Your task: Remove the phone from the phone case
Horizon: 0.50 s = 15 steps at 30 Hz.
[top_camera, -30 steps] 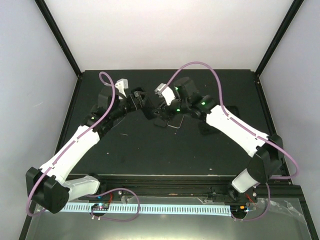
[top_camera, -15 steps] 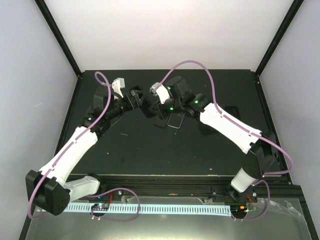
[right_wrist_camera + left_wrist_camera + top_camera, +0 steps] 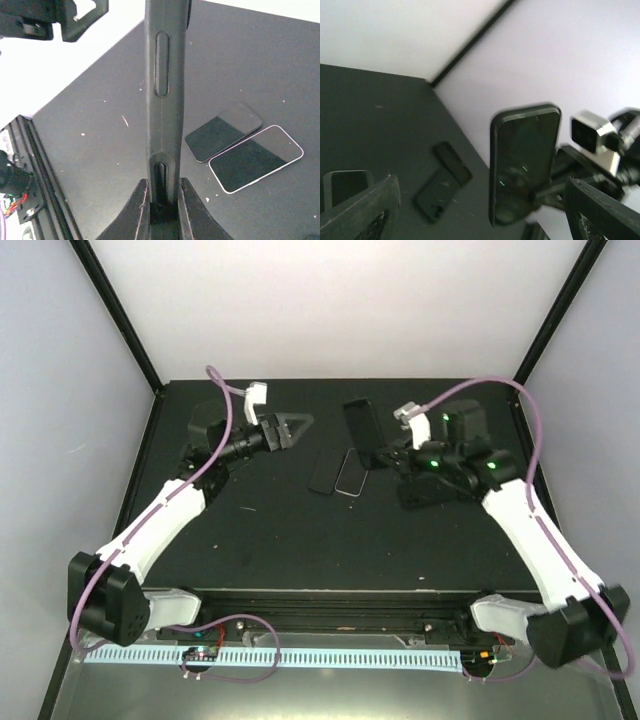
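Note:
My right gripper (image 3: 384,454) is shut on the lower end of a black phone case (image 3: 361,430) and holds it upright above the table. The right wrist view shows the case edge-on (image 3: 162,95), clamped between both fingers (image 3: 135,210). The left wrist view shows its broad side (image 3: 522,160), with a dark glossy face inside the rim. My left gripper (image 3: 297,429) is open and empty, a short way left of the case and apart from it; its fingers (image 3: 360,210) stand wide.
Two bare phones lie flat mid-table, a dark one (image 3: 322,472) and a white-rimmed one (image 3: 349,476); both also show in the right wrist view, the dark one (image 3: 223,132) and the white-rimmed one (image 3: 255,158). Dark flat cases (image 3: 415,490) lie under the right arm. Enclosure walls stand close behind.
Both grippers met at the case over mid-table before. Now the left gripper has opened and risen a little, and the right arm has swung right, carrying the case.

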{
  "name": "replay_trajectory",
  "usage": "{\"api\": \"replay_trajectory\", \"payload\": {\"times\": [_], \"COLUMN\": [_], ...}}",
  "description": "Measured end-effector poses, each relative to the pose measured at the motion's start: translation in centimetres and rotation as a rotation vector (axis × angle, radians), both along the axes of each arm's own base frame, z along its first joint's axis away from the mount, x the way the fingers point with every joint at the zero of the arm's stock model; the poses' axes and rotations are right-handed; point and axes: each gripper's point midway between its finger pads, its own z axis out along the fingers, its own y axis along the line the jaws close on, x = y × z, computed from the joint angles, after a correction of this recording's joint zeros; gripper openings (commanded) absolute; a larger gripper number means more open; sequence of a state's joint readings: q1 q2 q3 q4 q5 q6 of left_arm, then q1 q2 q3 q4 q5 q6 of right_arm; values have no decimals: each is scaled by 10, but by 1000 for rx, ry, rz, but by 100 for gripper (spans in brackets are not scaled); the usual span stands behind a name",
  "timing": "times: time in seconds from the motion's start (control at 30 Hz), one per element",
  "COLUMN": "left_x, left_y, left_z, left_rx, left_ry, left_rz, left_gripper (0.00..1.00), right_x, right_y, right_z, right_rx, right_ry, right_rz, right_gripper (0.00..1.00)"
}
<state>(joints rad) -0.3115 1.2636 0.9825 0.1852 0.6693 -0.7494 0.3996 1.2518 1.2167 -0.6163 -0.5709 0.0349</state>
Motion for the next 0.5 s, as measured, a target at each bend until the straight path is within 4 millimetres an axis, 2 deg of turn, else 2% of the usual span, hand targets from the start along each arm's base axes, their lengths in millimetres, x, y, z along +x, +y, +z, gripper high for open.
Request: {"api": "replay_trajectory", "payload": {"times": [0.13, 0.27, 0.37, 0.5], "left_x": [-42, -91, -107, -113], "left_y": [-42, -83, -94, -96], "left_z": [19, 32, 32, 31], "left_rx": [13, 30, 36, 43], "left_ry": [-129, -252, -288, -313], "left_rz": [-199, -393, -459, -487], "left_gripper": [72, 61, 54, 44], "right_x": [-26, -63, -81, -94], "right_y": [-23, -19, -19, -17], "right_z": [24, 34, 35, 36], "right_rx": [57, 106, 141, 189], "right_ry": [-70, -84, -55, -24], "right_rz": [37, 172, 226, 273], "right_gripper": [1, 1, 1, 1]}}
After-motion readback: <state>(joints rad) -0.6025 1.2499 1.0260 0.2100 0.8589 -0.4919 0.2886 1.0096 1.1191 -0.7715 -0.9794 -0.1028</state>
